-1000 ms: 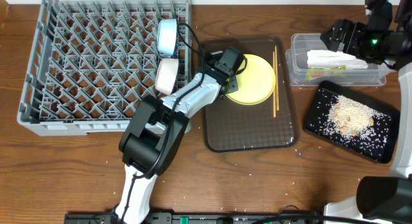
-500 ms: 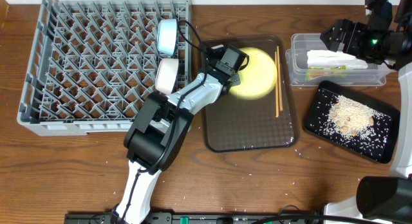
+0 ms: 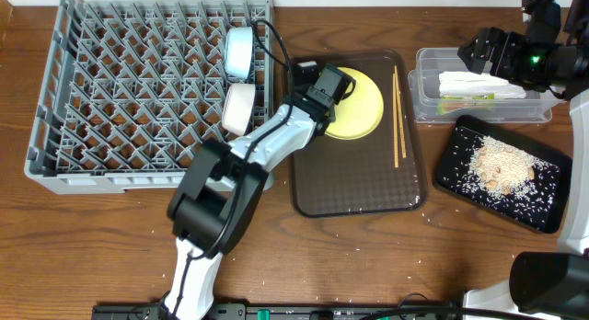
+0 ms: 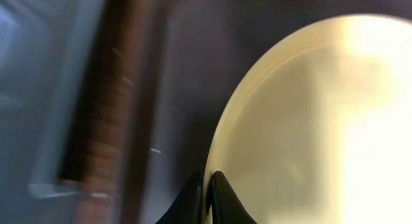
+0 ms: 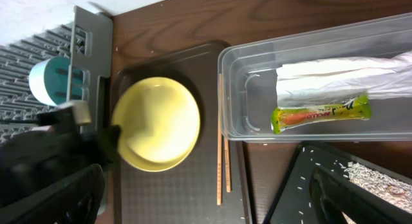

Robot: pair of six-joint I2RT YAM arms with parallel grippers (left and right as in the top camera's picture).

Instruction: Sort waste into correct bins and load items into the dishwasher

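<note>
1. Pinches the left rim of the round yellow plate [image 3: 362, 108] with the left gripper [image 3: 333, 101], jaws drawn narrow onto the edge. Seen close in the left wrist view, with dark fingertips [image 4: 222, 198] hugging the pale rim at bottom centre.
2. Has that plate over the upper part of the brown rectangular serving tray [image 3: 350, 187], at the centre of the overhead frame. Cannot tell whether lifted clear of the tray or resting on it.
3. Leaves the pair of thin wooden chopsticks [image 3: 398, 118] lying lengthwise on the same tray, just right of the plate and apart from it.
4. Holds the right gripper [image 3: 479, 51] spread wide, gripping nothing, at upper right near the top left corner of the clear rectangular plastic tub [image 3: 419, 90].
5. Stores in that tub the crumpled white paper wrapper [image 3: 474, 84] and, just below it in the frame, the small green-and-yellow sachet [image 3: 465, 103].
6. Carries the loose beige rice-like scraps [image 3: 502, 165] heaped on the flat black rectangular tray [image 3: 444, 164] at lower right, with stray grains scattered around the heap.
7. Shows the large square grey plastic dish rack [image 3: 92, 179] at upper left, with the light blue bowl [image 3: 239, 51] standing on edge among the pegs at its right side.
8. Shows a white rounded vessel [image 3: 239, 108] just below that bowl in the frame, also on edge. Bowl or cup, cannot tell.
9. Sets all of this on the brown wooden table [image 3: 110, 246].
</note>
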